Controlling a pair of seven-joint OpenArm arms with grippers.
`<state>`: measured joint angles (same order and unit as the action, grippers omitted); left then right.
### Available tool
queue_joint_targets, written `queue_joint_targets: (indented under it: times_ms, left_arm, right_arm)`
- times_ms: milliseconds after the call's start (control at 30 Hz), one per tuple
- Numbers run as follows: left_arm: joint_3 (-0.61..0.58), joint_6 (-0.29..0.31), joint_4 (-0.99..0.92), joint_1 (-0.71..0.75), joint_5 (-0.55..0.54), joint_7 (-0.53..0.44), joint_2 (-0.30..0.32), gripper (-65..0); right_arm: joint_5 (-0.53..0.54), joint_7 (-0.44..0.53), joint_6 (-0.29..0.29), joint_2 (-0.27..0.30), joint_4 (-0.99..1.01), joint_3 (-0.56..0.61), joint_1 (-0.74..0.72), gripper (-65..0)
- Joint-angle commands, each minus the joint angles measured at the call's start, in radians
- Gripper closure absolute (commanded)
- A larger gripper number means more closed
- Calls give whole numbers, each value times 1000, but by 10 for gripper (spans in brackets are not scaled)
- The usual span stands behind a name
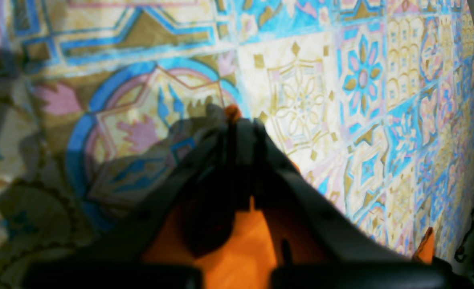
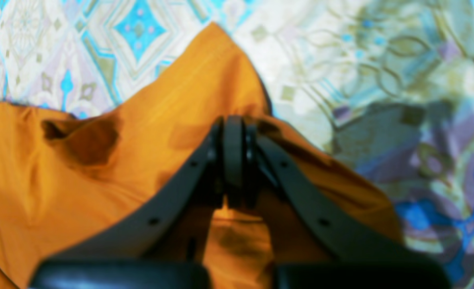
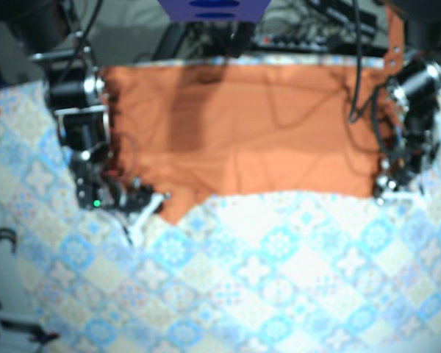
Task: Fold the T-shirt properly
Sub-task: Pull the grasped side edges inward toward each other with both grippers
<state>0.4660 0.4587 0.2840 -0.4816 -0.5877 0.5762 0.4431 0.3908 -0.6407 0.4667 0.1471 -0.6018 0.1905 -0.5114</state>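
— Now, our black right gripper [image 2: 233,132] is pinched tight on a corner of the orange cotton T-shirt [image 3: 242,125], spread over the far half of the blue-and-cream patterned tablecloth [image 3: 279,279]
— Our black left gripper [image 1: 239,120] nips the other corner; we should lift both evenly, hem taut

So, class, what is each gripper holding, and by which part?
Both hold the T-shirt. The right gripper pinches it near a corner; the left gripper appears to pinch the opposite corner, only a sliver showing.

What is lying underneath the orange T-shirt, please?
The patterned tablecloth emerges from under the T-shirt along its near edge; whatever else lies beneath the fabric is hidden.
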Motion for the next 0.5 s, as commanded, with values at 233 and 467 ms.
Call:
queue_joint_targets:
  times_ms: [233,467]
  left_arm:
    - [-6,-8,33,10,19,37,4,0]
    - [-8,-10,225,103,21,94,-2,0]
  right_arm:
    - [6,32,7,6,-28,0,-25,0]
    - [6,26,5,26,-122,-1,-17,0]
